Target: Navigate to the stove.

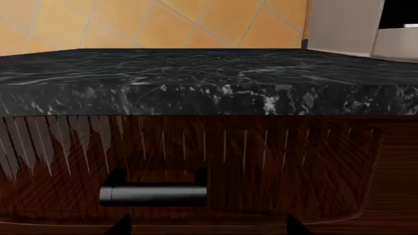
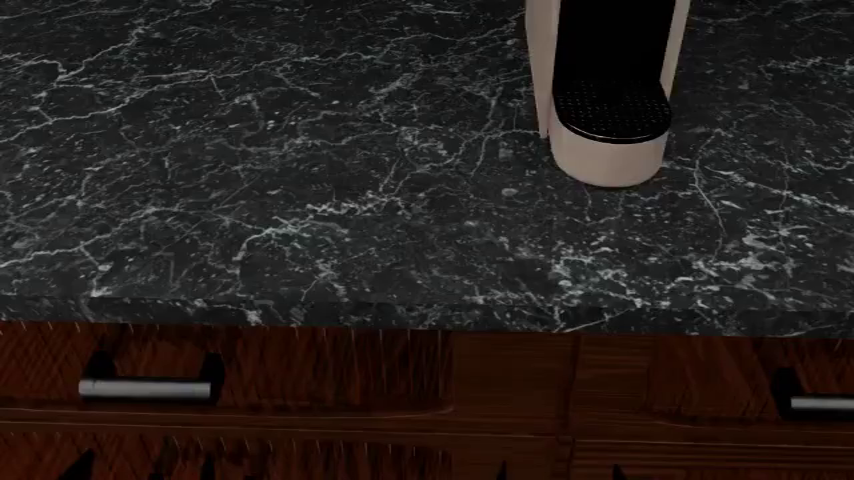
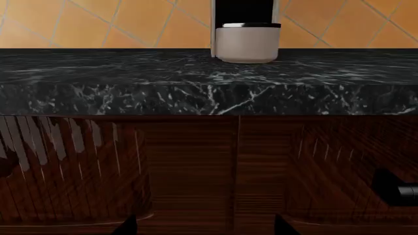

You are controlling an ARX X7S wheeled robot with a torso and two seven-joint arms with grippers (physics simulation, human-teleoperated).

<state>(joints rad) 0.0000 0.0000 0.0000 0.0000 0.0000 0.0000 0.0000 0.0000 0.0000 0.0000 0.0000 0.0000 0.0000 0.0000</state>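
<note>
The black marble countertop [image 2: 334, 180] fills most of the head view, from the top edge to below mid-frame. Dark wood drawer fronts [image 2: 400, 400] run along the bottom, each with a silver bar handle [image 2: 144, 389]. A beige coffee machine [image 2: 607, 90] stands on the counter at upper right. Orange tiled wall [image 3: 98, 22] shows behind the counter in both wrist views. The stove appears in no view. Only dark fingertip points show at the wrist views' lower edges, so I cannot tell how the jaws stand. Judgement: the search is in hand; next, turn the base along the cabinet run.
</note>
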